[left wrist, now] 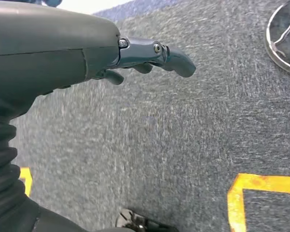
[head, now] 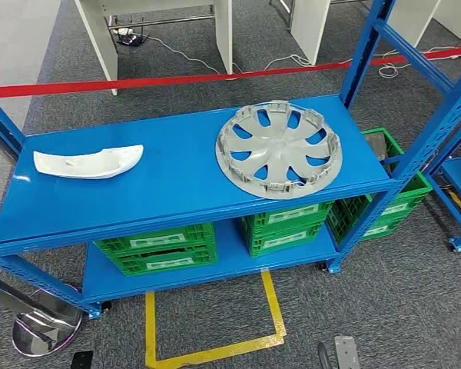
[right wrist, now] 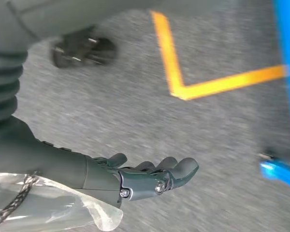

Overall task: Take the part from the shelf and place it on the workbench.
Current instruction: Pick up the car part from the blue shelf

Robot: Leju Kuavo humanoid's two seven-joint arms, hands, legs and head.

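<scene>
Both your left hand (left wrist: 147,55) and right hand (right wrist: 151,176) hang empty over grey carpet, fingers seemingly loosely extended; the ribbed silver hubcap (head: 279,148) lies on the blue shelf (head: 176,181).

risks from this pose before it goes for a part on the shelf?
1. The round silver slotted wheel cover lies close to the blue metal shelf's front edge; a nudge could tip it off.
2. Two parts lie there; the long white curved plastic trim piece could be picked by mistake.
3. Left hand and right hand hang low, empty; rising, they might clip that edge.
</scene>
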